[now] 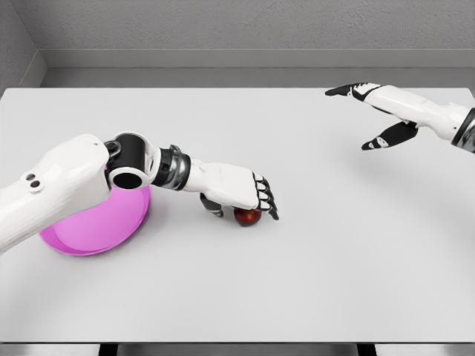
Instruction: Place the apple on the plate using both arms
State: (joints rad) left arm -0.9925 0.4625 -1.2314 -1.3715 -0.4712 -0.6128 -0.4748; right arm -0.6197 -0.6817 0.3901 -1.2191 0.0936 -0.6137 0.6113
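The left hand [241, 194] lies palm-down over the small, round, dark red apple [247, 216], its black-tipped fingers [266, 199] curved down over the top and far side of the fruit, thumb [211, 206] on the near side; whether they actually grip it cannot be told. The apple sits on the flat white table [312, 282]. Behind that hand's wrist (partly under the forearm) lies the shallow pink round plate [96, 226]. The right hand [371, 111] hovers well apart, fingers spread wide, holding nothing.
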